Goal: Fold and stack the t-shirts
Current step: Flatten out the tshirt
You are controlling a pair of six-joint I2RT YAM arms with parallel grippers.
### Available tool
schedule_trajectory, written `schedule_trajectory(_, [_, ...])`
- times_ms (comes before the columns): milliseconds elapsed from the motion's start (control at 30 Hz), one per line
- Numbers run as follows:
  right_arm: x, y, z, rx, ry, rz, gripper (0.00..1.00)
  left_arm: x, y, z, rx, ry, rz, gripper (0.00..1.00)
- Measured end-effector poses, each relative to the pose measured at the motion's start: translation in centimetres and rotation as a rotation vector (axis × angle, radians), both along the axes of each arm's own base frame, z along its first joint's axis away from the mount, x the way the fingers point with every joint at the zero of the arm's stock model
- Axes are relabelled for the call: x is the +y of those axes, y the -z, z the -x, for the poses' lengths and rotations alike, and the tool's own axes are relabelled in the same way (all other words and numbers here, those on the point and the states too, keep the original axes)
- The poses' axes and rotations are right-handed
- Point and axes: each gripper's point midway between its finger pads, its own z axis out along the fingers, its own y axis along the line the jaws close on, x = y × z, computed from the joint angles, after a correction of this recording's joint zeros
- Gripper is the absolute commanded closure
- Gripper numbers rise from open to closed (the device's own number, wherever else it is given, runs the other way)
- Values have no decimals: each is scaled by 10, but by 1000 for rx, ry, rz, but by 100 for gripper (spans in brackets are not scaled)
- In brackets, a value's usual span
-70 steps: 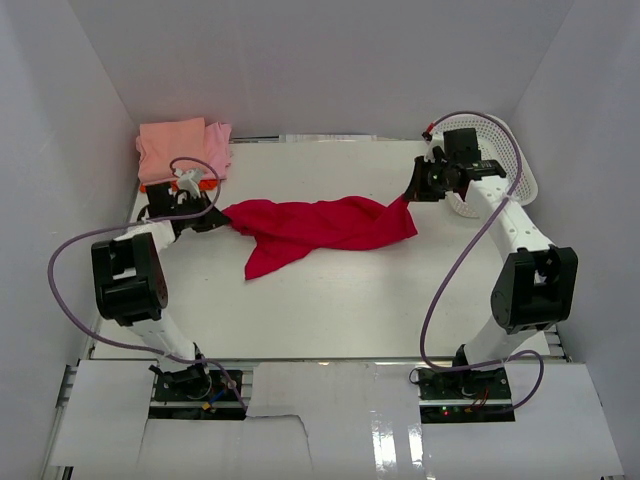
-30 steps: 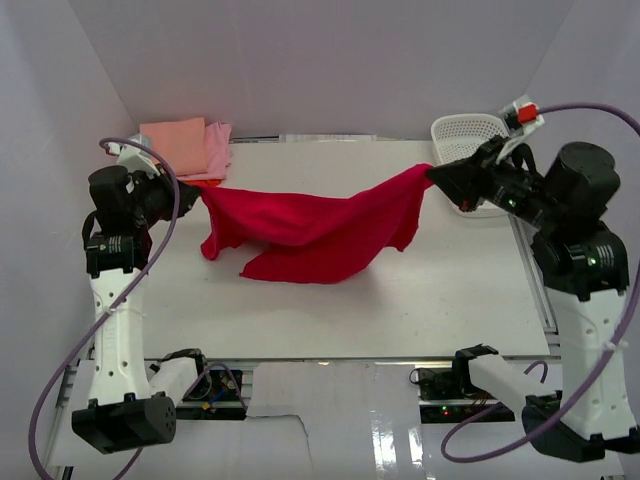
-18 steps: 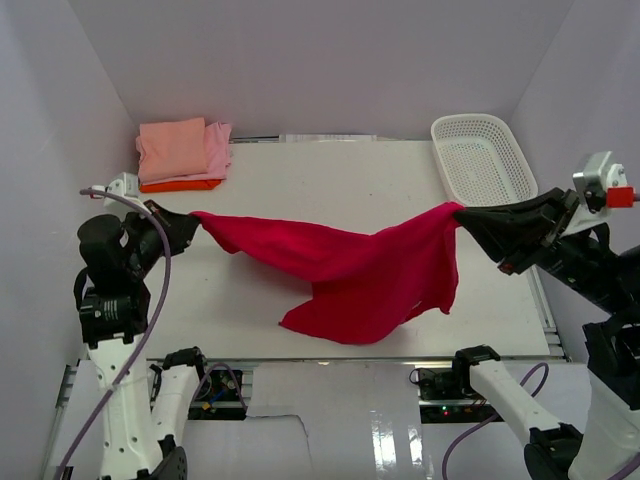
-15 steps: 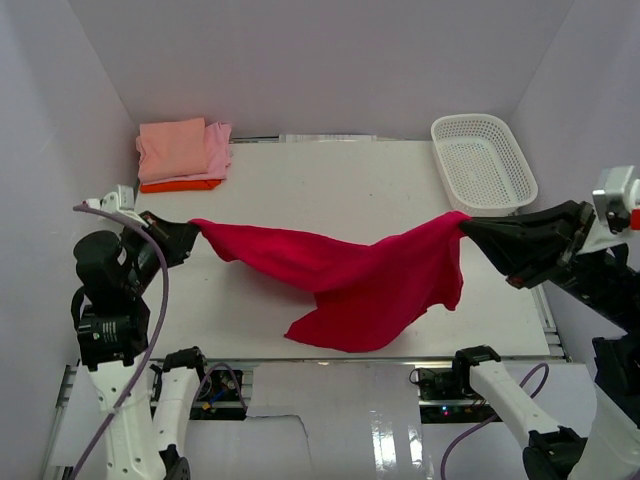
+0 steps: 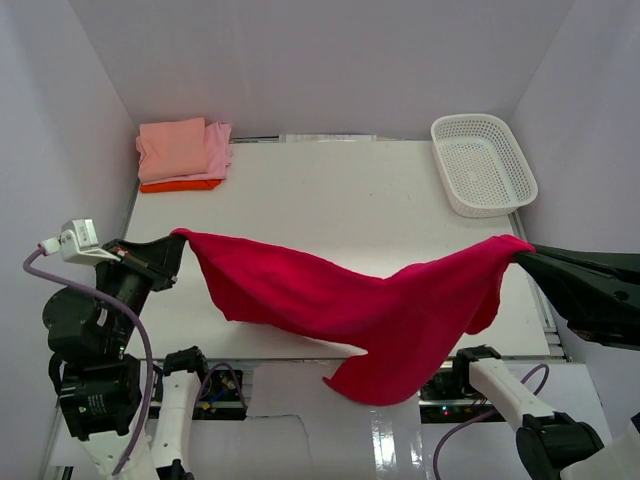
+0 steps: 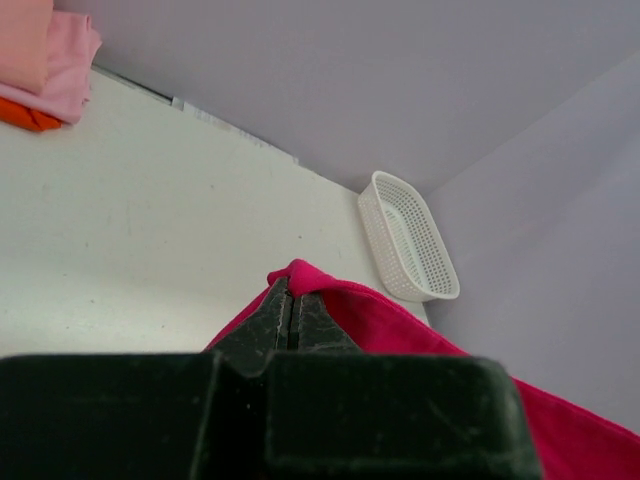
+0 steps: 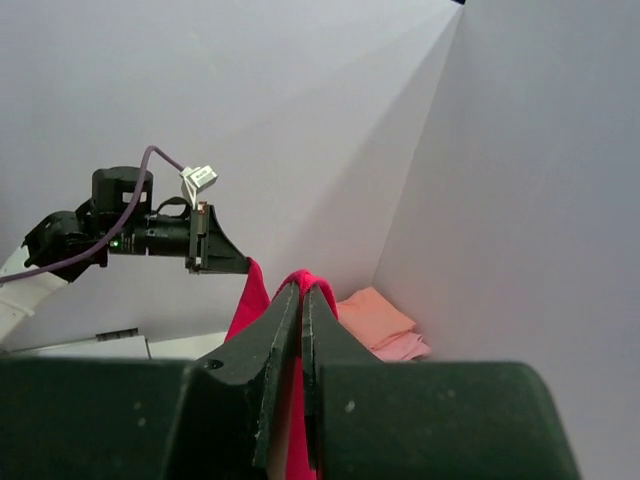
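- The large plain crimson-red cloth t-shirt (image 5: 380,310) hangs in the air, strung from 9 o'clock to 3 o'clock over the white table (image 5: 330,190). Its loose lower fold sags toward 6 o'clock, past the near edge.
- The left gripper (image 5: 173,243) is closed on a small tuck of cloth at one end, and the right gripper (image 5: 524,257) is clamped on the other end likewise. Both bites look thin, so a harder pull apart could slip a corner free.
- The sagging fold hangs near the black arm bases (image 5: 478,362) at 6 o'clock, and lowering it there could snag it.
- The cloth looks twisted, not flat, and laid down like this it would likely bunch.
- The folded stack of salmon-pink, light pink and orange t-shirts (image 5: 183,150) sits at 11 o'clock, well apart from the red shirt.
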Motion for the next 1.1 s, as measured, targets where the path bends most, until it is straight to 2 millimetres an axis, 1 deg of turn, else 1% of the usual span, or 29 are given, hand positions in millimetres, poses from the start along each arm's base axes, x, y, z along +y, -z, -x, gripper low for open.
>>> schedule_trajectory(33, [2, -1, 1, -2, -12, 1, 92, 0, -5, 3, -11, -3, 3, 100])
schedule_trajectory(133, [8, -3, 0, 3, -39, 6, 92, 0, -33, 22, -82, -21, -4, 100])
schedule_trajectory(233, [11, -9, 0, -15, -60, 9, 92, 2, -61, 45, -170, -53, -11, 100])
schedule_trajectory(367, [12, -20, 10, -79, -80, 9, 92, 9, -90, 75, -263, -108, -11, 100])
schedule_trajectory(433, [12, -22, 16, -120, -80, 6, 92, 13, -100, 88, -302, -138, -8, 100])
schedule_trajectory(533, [11, -18, 26, -154, -76, 0, 92, 20, -104, 105, -338, -181, 3, 100])
schedule_trajectory(633, [9, -17, 39, -194, -72, -4, 92, 27, -97, 117, -344, -216, 13, 100])
schedule_trajectory(700, [8, -15, 42, -209, -62, -9, 92, 32, -91, 119, -329, -243, 17, 100])
schedule_trajectory(767, [7, -10, 42, -213, -51, -11, 92, 36, -82, 115, -306, -267, 19, 100])
schedule_trajectory(833, [7, -7, 33, -205, -38, -8, 92, 42, -65, 104, -255, -291, 19, 100])
schedule_trajectory(900, [7, -1, 11, -168, -17, -11, 92, 45, -47, 91, -199, -305, 18, 100])
schedule_trajectory(967, [7, 12, -21, -92, 6, -15, 92, 48, -24, 75, -128, -313, 14, 100])
schedule_trajectory(1033, [8, 34, -60, 18, 30, -13, 92, 50, -1, 61, -62, -316, 10, 100])
schedule_trajectory(1100, [8, 63, -100, 142, 54, -7, 92, 50, 21, 50, 0, -316, 5, 100])
